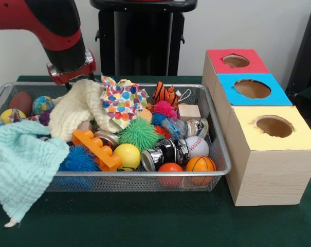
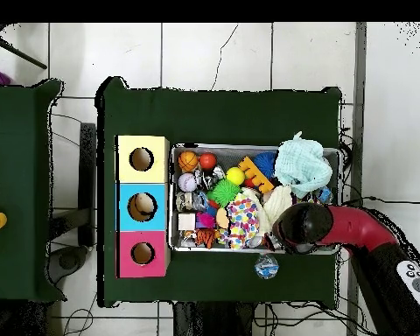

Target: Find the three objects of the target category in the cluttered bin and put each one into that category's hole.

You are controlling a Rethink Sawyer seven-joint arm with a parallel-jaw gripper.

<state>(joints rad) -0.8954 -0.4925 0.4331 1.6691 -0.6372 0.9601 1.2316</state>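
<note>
The wire mesh bin (image 1: pixel 217 154) is full of mixed toys and cloths; it also shows in the overhead view (image 2: pixel 339 157). My gripper (image 1: pixel 69 84) hangs at the bin's back rim, left of the middle, just above a cream cloth (image 1: pixel 75 110), and the cloth and wrist hide most of it. In the overhead view the red arm's wrist (image 2: pixel 303 227) covers it. Three boxes stand beside the bin, each with a round hole: red top (image 1: pixel 236 60), blue top (image 1: pixel 253 88), yellow top (image 1: pixel 274 126). Something pale lies in the blue box's hole (image 2: pixel 142 206).
In the bin lie a polka-dot cloth (image 1: pixel 123 100), green spiky ball (image 1: pixel 139 134), yellow ball (image 1: pixel 127 156), orange brick (image 1: pixel 96 149), baseball (image 1: pixel 196 146), basketball (image 1: pixel 200 164) and chrome can (image 1: pixel 165 153). A mint cloth (image 1: pixel 21 164) hangs over the rim. A small ball (image 2: pixel 266 267) lies outside.
</note>
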